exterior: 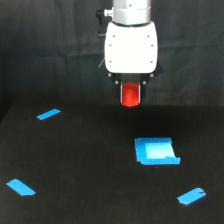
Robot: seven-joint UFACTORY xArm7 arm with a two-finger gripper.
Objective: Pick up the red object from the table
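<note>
The red object (131, 95) is a small red-orange cylinder, upright, held between the dark fingers under the white gripper body. My gripper (131, 96) is shut on it, at the top centre of the exterior view. The cylinder's lower end stands out below the fingers and is clear of the black table (85, 160). The fingertips are dark and hard to make out against the backdrop.
A blue square patch (156, 151) lies on the table below and to the right of the gripper. Blue tape strips lie at the left (48, 114), lower left (21, 187) and lower right (191, 196). A dark cloth backdrop hangs behind.
</note>
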